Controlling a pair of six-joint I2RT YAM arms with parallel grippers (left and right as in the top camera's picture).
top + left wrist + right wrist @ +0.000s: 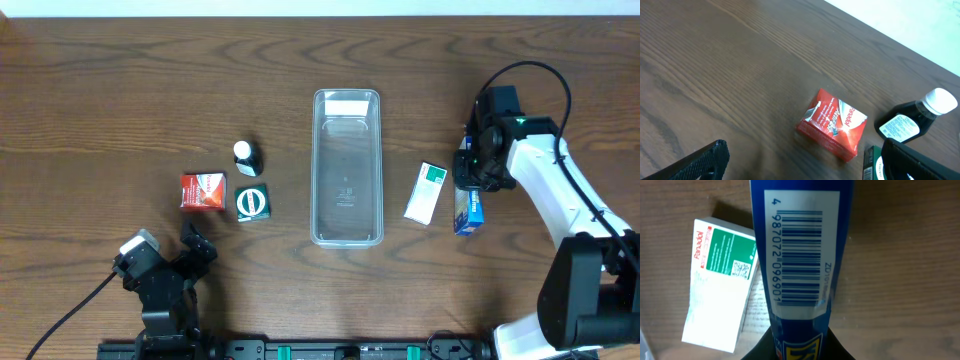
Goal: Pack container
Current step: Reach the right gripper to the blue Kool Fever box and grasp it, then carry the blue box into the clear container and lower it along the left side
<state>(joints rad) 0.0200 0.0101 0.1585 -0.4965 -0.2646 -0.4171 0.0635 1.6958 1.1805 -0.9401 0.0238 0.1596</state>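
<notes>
Well, the container (pixel 347 170) lies mid-table, white label (pixel 347 104) at its far end. Left gripper (pixel 197 242) gapes wide, holding nothing; right gripper (pixel 468 172) sits over the blue box (pixel 468 210), gripping it.

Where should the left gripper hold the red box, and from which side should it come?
Probably from above, fingers on its near and far walls. The red box lies flat on its broad face, so only the walls offer grip. The green box sits close on one side, leaving less room there. The left gripper is open.
</notes>
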